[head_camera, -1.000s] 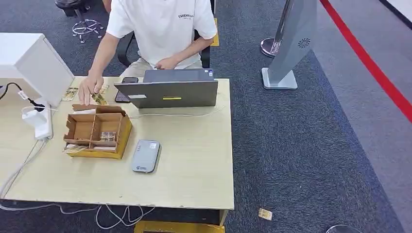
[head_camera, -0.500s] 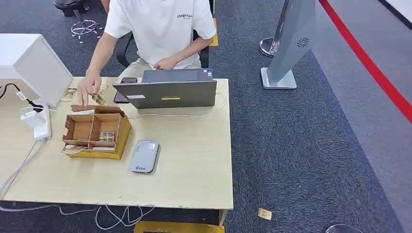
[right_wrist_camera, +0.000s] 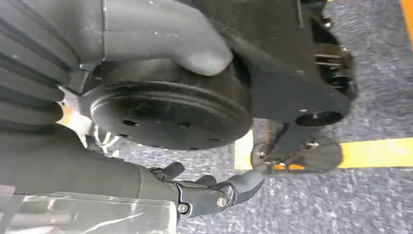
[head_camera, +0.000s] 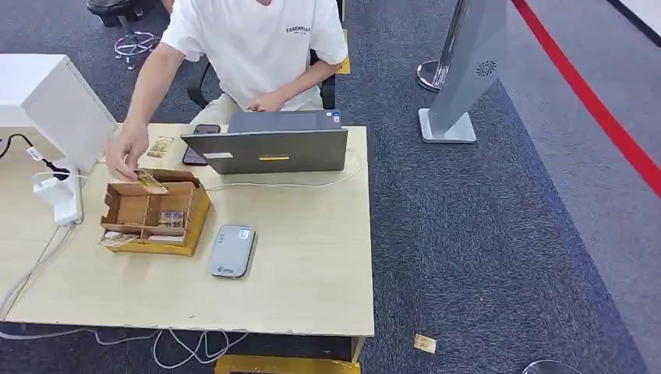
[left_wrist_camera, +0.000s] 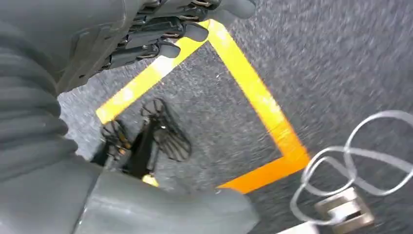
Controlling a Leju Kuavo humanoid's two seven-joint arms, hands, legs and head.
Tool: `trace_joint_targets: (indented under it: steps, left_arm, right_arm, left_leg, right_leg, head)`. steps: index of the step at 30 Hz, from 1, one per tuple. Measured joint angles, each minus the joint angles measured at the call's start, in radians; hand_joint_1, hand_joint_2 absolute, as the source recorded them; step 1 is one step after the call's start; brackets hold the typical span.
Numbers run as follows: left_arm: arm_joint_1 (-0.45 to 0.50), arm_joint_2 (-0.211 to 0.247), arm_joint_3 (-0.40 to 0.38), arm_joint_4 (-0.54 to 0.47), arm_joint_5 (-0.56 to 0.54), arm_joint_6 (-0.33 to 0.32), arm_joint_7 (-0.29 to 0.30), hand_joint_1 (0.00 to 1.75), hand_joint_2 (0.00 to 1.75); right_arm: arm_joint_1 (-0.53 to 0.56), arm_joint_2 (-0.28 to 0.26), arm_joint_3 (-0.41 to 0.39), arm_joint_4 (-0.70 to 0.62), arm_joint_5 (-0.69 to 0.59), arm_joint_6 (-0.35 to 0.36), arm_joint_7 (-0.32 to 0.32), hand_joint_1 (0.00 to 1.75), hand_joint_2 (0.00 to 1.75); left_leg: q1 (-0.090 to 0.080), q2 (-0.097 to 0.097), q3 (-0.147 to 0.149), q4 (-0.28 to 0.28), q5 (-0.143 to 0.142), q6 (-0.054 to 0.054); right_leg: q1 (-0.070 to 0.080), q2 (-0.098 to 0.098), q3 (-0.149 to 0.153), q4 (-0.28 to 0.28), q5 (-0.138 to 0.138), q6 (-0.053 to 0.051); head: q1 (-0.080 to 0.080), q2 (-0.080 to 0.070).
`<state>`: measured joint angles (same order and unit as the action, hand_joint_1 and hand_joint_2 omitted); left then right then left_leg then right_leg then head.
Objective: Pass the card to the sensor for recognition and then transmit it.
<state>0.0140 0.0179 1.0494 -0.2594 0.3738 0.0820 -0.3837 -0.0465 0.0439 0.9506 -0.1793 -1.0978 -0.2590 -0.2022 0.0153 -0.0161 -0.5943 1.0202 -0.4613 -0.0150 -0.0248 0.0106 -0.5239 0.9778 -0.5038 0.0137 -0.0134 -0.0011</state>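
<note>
A grey card sensor point(head_camera: 232, 251) lies flat on the wooden table point(head_camera: 312, 265), just right of an open cardboard box point(head_camera: 199, 212) with compartments. Cards point(head_camera: 173, 219) sit in one compartment, and more cards point(head_camera: 160, 146) lie on the table behind the box. A person's hand point(head_camera: 125, 161) holds one card point(head_camera: 150, 184) over the box's back edge. My left hand point(left_wrist_camera: 97, 39) hangs over the carpet with its fingers point(left_wrist_camera: 165, 29) apart and nothing in it. Beside the robot's body, my right hand point(right_wrist_camera: 122, 180) also hangs with nothing held.
A seated person in a white T-shirt point(head_camera: 257, 47) faces a grey laptop point(head_camera: 269, 149) at the table's far side. A white monitor point(head_camera: 66, 109), a power strip point(head_camera: 66, 199) and cables stand at the left. A loose card point(head_camera: 425, 344) lies on the carpet. A grey kiosk point(head_camera: 468, 70) stands right.
The person's hand has picked a card from the table behind the box and brought it over the box. The whole picture has shifted slightly.
</note>
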Motion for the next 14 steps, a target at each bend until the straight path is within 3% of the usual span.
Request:
trace_joint_targets:
  steps: [7,8,10,11,13,14]
  left_arm:
    - [0.017,0.0,-0.148,-0.006,-0.055,-0.011,0.055,0.0,0.0]
    - [0.02,0.0,-0.167,-0.008,-0.062,-0.012,0.064,0.0,0.0]
    - [0.025,0.0,-0.208,-0.011,-0.078,-0.014,0.08,0.0,0.0]
    - [0.028,0.0,-0.232,-0.014,-0.086,-0.018,0.088,0.0,0.0]
    - [0.034,-0.001,-0.275,-0.019,-0.101,-0.022,0.105,0.0,0.0]
    - [0.036,-0.001,-0.298,-0.021,-0.11,-0.023,0.112,1.75,0.0]
  right_arm:
    - [0.028,0.0,-0.136,-0.031,0.163,0.0,0.032,0.0,0.0]
    - [0.032,0.0,-0.154,-0.034,0.185,0.0,0.034,0.0,1.75]
    - [0.039,0.0,-0.193,-0.043,0.232,0.0,0.043,0.0,1.75]
    - [0.044,0.0,-0.214,-0.048,0.256,0.0,0.048,0.0,0.0]
    - [0.05,-0.001,-0.251,-0.057,0.301,0.0,0.054,0.0,0.0]
    - [0.054,-0.001,-0.271,-0.061,0.325,0.0,0.059,1.75,0.0]
  left_leg:
    - [0.0,0.0,0.0,0.0,0.0,0.0]
    - [0.0,0.0,0.0,0.0,0.0,0.0]
    - [0.0,0.0,0.0,0.0,0.0,0.0]
    - [0.0,0.0,0.0,0.0,0.0,0.0]
    - [0.0,0.0,0.0,0.0,0.0,0.0]
    - [0.0,0.0,0.0,0.0,0.0,0.0]
  right_leg:
    - [0.0,0.0,0.0,0.0,0.0,0.0]
    - [0.0,0.0,0.0,0.0,0.0,0.0]
    - [0.0,0.0,0.0,0.0,0.0,0.0]
    - [0.0,0.0,0.0,0.0,0.0,0.0]
    - [0.0,0.0,0.0,0.0,0.0,0.0]
    - [0.0,0.0,0.0,0.0,0.0,0.0]
  head:
    - [0.0,0.0]
    - [0.0,0.0]
    - [0.0,0.0]
    - [0.0,0.0]
    - [0.0,0.0]
    - [0.0,0.0]
